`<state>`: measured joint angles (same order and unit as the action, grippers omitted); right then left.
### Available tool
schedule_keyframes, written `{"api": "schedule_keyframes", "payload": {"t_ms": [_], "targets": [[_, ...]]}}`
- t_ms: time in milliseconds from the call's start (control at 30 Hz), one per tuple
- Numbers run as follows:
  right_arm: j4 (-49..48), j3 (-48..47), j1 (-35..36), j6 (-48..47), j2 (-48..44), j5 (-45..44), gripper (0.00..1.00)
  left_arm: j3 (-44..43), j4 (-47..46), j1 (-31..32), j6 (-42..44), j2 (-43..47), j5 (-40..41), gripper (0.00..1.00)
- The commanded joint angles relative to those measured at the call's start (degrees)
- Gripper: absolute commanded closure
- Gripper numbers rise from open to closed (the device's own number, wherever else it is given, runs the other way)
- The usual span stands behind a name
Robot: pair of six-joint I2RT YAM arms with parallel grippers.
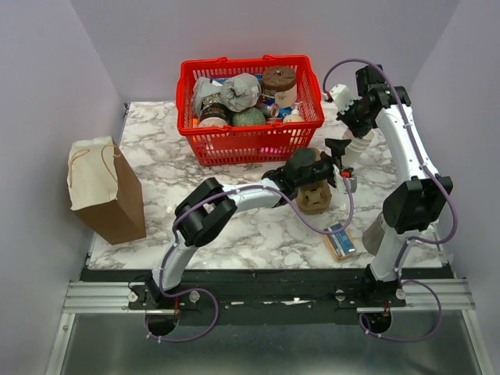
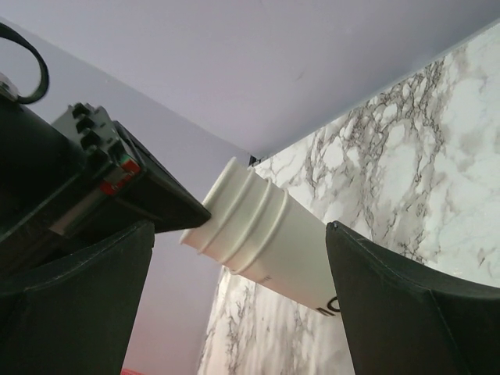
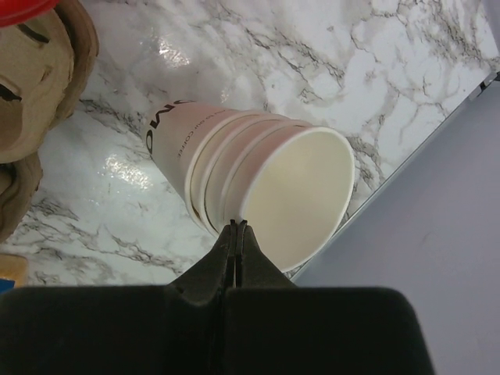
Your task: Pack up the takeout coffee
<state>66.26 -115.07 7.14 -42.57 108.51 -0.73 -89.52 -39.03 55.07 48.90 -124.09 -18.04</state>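
Takeout coffee: apparently the dark-lidded white cup at the left of the red basket, held by neither arm. Left pincer: jaws fully spread, empty, above the cardboard cup carrier and facing the stack of lidless cups. Right pincer: closed tight, tips at the stack's rim; whether they nip the rim cannot be told. Risks: the left jaws closing on the stack, the wrong cup; a nudge knocking the stack away.
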Motion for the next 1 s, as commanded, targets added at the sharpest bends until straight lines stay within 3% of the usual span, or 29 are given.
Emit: {"api": "schedule_keyframes", "payload": {"t_ms": [0,167,267,300,400,567,733,967], "targets": [[0.3,-2.9,0.3,1.3,0.3,-1.7,1.00,0.8,-8.2,0.2,-5.5,4.4,0.5,0.01],[-0.3,-2.7,0.3,1.4,0.0,-1.6,1.00,-2.8,-6.5,-0.9,-20.3,8.2,13.2,0.01],[-1.0,-2.3,0.3,1.8,-0.1,-2.0,0.99,-6.9,4.6,-3.2,-39.4,11.5,22.3,0.01],[-1.4,-1.9,0.2,1.9,-0.5,-2.6,0.99,-8.5,13.4,-4.1,-51.6,12.4,23.7,0.01],[-2.8,0.1,0.3,2.0,-1.4,-3.5,0.99,-11.2,23.1,-6.7,-65.9,13.0,21.3,0.02],[-4.8,2.7,0.2,2.9,-2.2,-3.6,1.00,-7.1,23.5,-7.1,-88.3,11.3,14.9,0.03],[-4.7,2.8,0.2,4.4,-2.2,-4.1,0.99,-5.2,16.2,-7.3,-95.0,8.6,11.0,0.11],[-4.6,1.3,-1.6,7.2,-3.7,-3.4,0.99,-5.0,15.8,-7.1,-100.9,6.8,11.6,0.12]]}}
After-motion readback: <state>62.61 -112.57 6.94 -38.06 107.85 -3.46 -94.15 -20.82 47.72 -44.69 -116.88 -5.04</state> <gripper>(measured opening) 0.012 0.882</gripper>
